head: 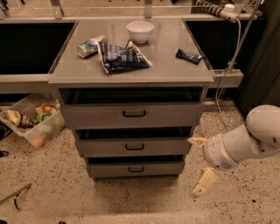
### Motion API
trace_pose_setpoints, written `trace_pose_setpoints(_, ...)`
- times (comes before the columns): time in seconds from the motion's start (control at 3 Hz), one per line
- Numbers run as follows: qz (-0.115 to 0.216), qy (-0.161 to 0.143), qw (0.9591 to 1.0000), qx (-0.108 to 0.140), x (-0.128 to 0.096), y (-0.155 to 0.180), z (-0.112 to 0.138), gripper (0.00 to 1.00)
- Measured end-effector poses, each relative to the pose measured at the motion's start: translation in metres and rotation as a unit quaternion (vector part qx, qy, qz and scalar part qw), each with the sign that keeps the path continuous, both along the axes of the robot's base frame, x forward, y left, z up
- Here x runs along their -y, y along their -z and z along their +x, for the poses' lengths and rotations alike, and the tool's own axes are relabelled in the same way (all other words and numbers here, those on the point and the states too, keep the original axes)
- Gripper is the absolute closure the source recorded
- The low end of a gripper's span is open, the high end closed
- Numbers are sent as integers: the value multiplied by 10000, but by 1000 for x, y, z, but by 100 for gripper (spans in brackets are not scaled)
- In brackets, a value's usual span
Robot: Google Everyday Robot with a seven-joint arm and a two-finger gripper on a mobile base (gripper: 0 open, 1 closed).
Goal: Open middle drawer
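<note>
A lab-like test space, going by the grey metal drawer cabinet [96,116], speckled floor [65,197] and power strip [218,9]; a snack bag [124,57] lies on top. The gripper [200,162] hangs right of the cabinet, fingers apart

Nothing legible anywhere. There's white lettering on the blue chip bag [124,56], up at twelve o'clock on the cabinet top [166,65], but it can't be made out. The gripper [193,167] hangs at four o'clock, fingers spread apart.
</note>
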State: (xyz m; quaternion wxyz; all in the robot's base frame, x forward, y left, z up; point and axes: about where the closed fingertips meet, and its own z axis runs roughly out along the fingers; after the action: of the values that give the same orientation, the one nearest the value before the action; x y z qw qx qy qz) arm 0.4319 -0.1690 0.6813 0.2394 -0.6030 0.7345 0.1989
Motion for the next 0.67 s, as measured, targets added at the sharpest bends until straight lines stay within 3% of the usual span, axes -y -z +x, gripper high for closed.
trace_pose_setpoints(0.33,320,-43,9994,134,-7,17,1,0)
trace_pose_setpoints(0.67,758,-152,9953,575,-27,58,13,0)
